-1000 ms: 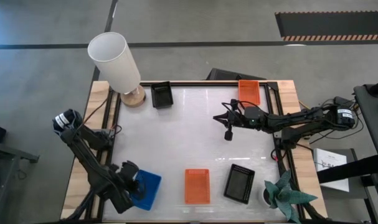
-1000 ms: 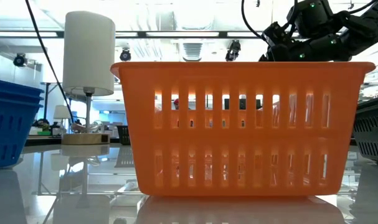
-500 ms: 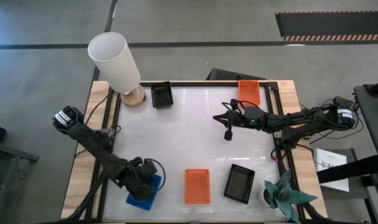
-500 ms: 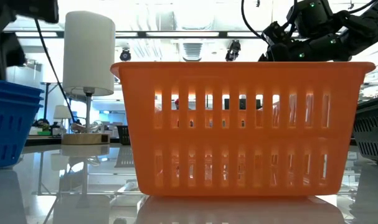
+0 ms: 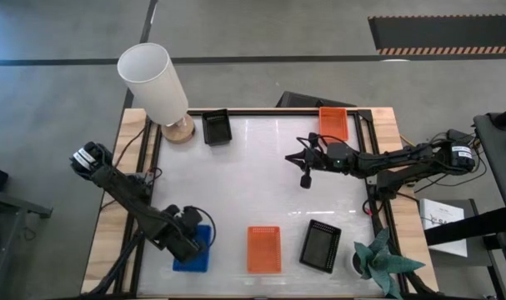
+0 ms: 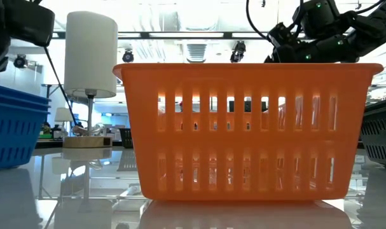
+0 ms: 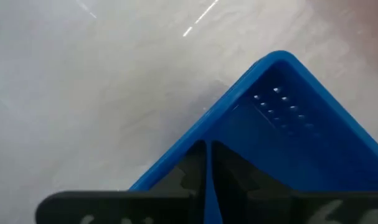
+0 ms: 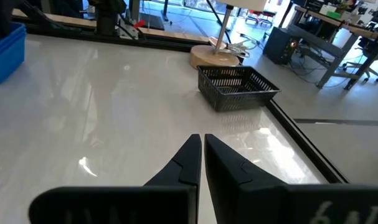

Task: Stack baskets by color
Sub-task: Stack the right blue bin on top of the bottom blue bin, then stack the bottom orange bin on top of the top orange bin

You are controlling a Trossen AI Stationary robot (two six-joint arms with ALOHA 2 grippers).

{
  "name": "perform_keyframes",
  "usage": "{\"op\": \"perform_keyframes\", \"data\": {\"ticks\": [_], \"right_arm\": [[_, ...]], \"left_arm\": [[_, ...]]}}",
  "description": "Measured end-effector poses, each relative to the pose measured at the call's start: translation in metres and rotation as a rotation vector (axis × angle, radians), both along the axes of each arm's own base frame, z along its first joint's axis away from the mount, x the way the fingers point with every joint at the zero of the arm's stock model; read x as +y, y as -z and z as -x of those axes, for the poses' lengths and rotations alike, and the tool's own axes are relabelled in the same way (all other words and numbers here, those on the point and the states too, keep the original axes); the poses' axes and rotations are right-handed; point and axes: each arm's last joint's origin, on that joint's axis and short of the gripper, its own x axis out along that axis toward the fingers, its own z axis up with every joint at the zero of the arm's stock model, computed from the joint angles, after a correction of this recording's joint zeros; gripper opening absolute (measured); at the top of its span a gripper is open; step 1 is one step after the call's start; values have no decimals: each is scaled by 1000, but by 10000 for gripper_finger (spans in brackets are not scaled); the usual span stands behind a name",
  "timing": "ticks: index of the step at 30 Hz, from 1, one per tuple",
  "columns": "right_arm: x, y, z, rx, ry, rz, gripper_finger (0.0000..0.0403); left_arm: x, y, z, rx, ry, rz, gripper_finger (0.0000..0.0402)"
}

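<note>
A blue basket (image 5: 196, 257) sits near the table's near left corner. In the low view the blue basket (image 6: 11, 130) shows two rims, one inside the other. My left gripper (image 5: 190, 237) stands over its far end, pointing steeply down and shut just inside its wall. An orange basket (image 5: 263, 248) and a black basket (image 5: 320, 245) stand along the near edge. Another black basket (image 5: 217, 127) and another orange basket (image 5: 334, 122) stand at the far edge. My right gripper (image 5: 306, 178) hangs shut and empty above the table's right middle. My left gripper (image 7: 205, 171) has both fingertips at the inner side of the blue basket's wall (image 7: 206, 198), with no wall between them; the basket's inside shows between the fingers as a thin blue line. The fingers come from above, slanting down, not far from a corner (image 7: 282, 57). The basket's bottom rests on the table.
A white lampshade on a wooden foot (image 5: 157, 83) stands at the far left corner and a green plant (image 5: 378, 258) at the near right corner. The white tabletop (image 5: 253, 183) lies bare between the baskets.
My left gripper has moved from the blue basket's near left side toward its far end and come down, rolling as it went. The blue basket has turned a little on the table; in the low view its rim now slopes.
</note>
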Motion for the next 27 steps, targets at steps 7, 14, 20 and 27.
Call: {"op": "perform_keyframes", "data": {"ticks": [7, 14, 20, 27], "right_arm": [[0, 1, 0, 7, 2, -11, 13], [0, 1, 0, -7, 24, -63, 13], [9, 2, -1, 2, -7, -92, 21], [22, 0, -7, 54, -33, -203, 83]], "left_arm": [[-2, -8, -1, -22, 33, 5, 10], [-3, -39, -2, -288, 229, 24, 10], [24, -29, -12, -601, 347, -31, 10], [77, -7, -26, -945, 409, -261, 10]]}}
